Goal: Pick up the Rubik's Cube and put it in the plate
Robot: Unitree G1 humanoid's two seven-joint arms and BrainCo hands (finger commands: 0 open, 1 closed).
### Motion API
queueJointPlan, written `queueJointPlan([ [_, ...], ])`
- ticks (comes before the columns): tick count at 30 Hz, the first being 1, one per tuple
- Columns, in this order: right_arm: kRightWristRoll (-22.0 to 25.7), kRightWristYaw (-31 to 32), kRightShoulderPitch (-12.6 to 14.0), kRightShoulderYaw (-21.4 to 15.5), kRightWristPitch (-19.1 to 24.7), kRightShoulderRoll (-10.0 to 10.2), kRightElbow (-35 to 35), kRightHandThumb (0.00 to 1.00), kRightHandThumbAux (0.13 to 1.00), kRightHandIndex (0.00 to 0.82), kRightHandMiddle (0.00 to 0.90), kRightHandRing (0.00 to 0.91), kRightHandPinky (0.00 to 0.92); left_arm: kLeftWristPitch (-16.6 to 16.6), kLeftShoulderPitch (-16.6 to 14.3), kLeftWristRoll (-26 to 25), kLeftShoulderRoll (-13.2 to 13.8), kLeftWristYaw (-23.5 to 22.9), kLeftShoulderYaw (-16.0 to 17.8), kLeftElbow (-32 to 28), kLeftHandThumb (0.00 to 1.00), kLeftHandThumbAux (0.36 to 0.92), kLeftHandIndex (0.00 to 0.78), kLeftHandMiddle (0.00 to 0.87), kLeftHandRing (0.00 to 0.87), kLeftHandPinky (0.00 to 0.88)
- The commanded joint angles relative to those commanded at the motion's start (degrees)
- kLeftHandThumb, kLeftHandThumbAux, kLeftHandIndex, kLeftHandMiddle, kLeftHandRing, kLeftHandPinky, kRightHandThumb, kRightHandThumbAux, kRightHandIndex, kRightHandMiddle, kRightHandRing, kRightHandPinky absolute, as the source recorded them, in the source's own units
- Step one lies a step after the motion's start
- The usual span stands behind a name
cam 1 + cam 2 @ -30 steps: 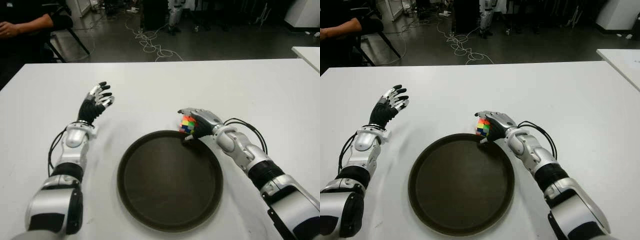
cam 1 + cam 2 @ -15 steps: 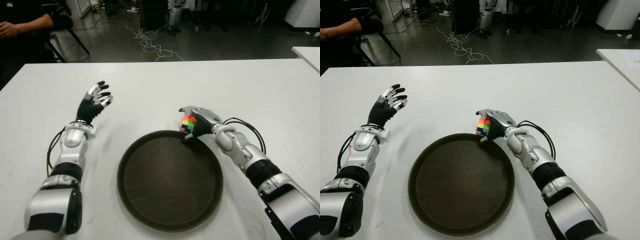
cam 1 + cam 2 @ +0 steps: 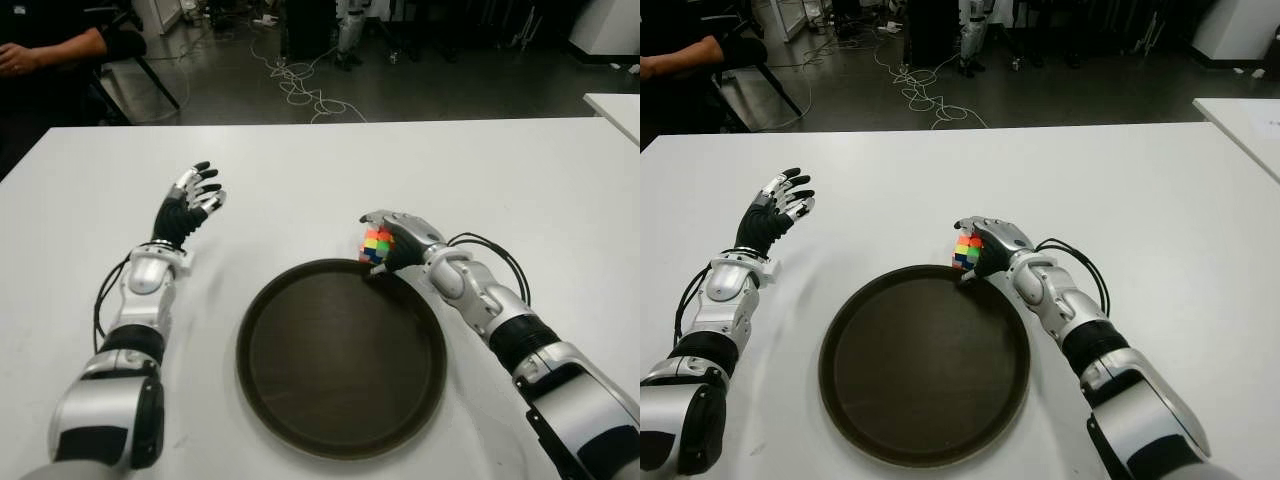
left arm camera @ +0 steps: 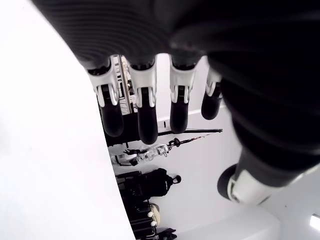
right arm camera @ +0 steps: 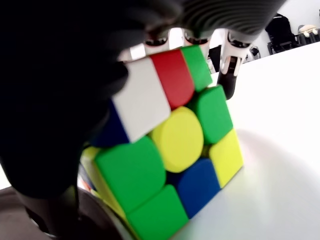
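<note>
Right hand [image 3: 395,240] grasps cube [image 3: 376,246], fingers hiding its top, at plate's [image 3: 300,300] far rim. Plate interior bare. Left hand [image 3: 188,208] raised over bench [image 3: 300,180], fingers spread, holding nothing.

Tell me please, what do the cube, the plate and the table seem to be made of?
Rubik's Cube, gripped in the right hand: likely glossy plastic, with smooth rounded coloured tiles that catch light. Plate: dark brown with a raised rim and dull sheen, perhaps plastic or coated metal; unclear. Table: smooth white matte top, probably laminate.
</note>
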Motion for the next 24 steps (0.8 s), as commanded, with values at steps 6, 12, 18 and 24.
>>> queueJointPlan([
  [6, 0.3, -0.3, 0.0, -0.1, 0.2, 0.1, 0.2, 0.000, 0.823, 0.188, 0.188, 0.185, 0.164, -0.2, 0.0, 0.1, 0.1, -0.2, -0.1, 0.0, 0.241, 0.672, 0.101, 0.167, 0.176, 0.203],
  [12, 0.2, -2.3, 0.2, -0.2, 0.0, 0.4, 0.8, 0.000, 0.849, 0.242, 0.261, 0.274, 0.284, -0.4, 0.2, 0.1, 0.1, -0.1, -0.1, -0.1, 0.232, 0.681, 0.100, 0.162, 0.167, 0.182],
  [18, -0.3, -4.8, 0.2, 0.0, -0.3, 0.2, 1.2, 0.033, 0.915, 0.394, 0.467, 0.486, 0.503, -0.3, 0.2, 0.4, 0.0, 0.5, -0.2, -0.2, 0.234, 0.687, 0.101, 0.165, 0.171, 0.183],
  [24, -0.9, -5.5, 0.3, 0.4, 0.2, -0.1, 1.0, 0.616, 0.756, 0.419, 0.566, 0.575, 0.579, -0.2, 0.3, 0.6, -0.1, 1.2, -0.4, -0.3, 0.228, 0.689, 0.101, 0.168, 0.174, 0.185],
])
